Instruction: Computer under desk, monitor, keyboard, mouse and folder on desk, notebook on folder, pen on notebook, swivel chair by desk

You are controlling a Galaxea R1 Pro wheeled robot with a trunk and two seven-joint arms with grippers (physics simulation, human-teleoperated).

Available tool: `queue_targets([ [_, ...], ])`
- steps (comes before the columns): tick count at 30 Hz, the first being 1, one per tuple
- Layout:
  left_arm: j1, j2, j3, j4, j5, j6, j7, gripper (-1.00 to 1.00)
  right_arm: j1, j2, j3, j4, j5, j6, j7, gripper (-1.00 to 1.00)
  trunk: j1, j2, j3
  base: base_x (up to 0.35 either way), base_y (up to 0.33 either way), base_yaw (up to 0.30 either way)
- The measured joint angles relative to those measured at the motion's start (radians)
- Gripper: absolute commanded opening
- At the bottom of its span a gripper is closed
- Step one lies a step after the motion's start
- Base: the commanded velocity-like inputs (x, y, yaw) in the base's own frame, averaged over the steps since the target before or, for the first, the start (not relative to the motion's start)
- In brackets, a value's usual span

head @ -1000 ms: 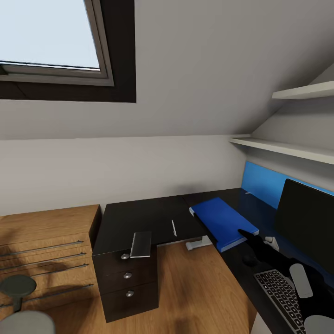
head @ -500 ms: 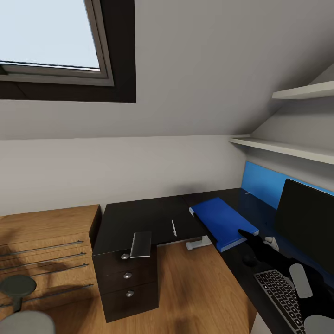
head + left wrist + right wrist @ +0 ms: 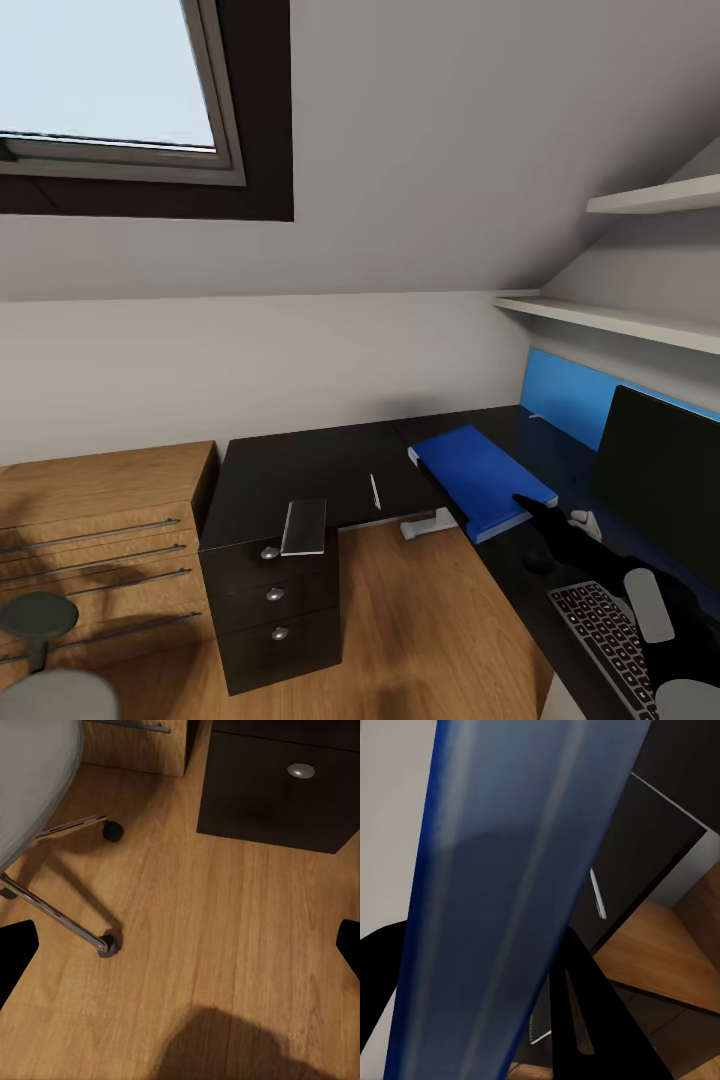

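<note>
Desk: long, black, L-shaped.
Folder: blue, held level above the desk corner.
Right gripper: fingers closed on the folder's near edge.
Left gripper: spread wide, holding nothing.
Pen: on the desk, left of the folder.
Notebook: at the desk's front edge.
Monitor: on the desk, right of the folder.

Attic bedroom with grey sloped ceiling, a skylight window, white wall shelves, a light wooden dresser and warm wooden floor.

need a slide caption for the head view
Right gripper holding the blue folder above the black desk; pen and notebook lie apart, monitor and keyboard alongside.
</note>
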Motion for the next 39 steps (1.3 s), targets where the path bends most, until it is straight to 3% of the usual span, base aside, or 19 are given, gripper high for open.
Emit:
queue_targets([
  [12, 0.0, 0.0, 0.001, 0.0, 0.0, -0.001, 0.0, 1.0, 0.0, 0.0, 0.0, 0.0, 0.001, -0.004, -0.035, -1.0, 0.0, 0.0, 0.0, 0.067, -0.014, 0.0],
  [21, 0.0, 0.0, 0.0, 0.0, 0.0, -0.001, 0.0, 1.0, 0.0, 0.004, -0.003, 0.0, -0.001, -0.042, -0.137, -1.0, 0.0, 0.0, 0.0, 0.03, -0.021, 0.0],
  [39, 0.0, 0.0, 0.001, 0.0, 0.0, -0.001, 0.0, 1.0, 0.0, 0.005, -0.003, 0.0, -0.006, -0.052, -0.134, -1.0, 0.0, 0.0, 0.0, 0.061, -0.051, 0.0],
])
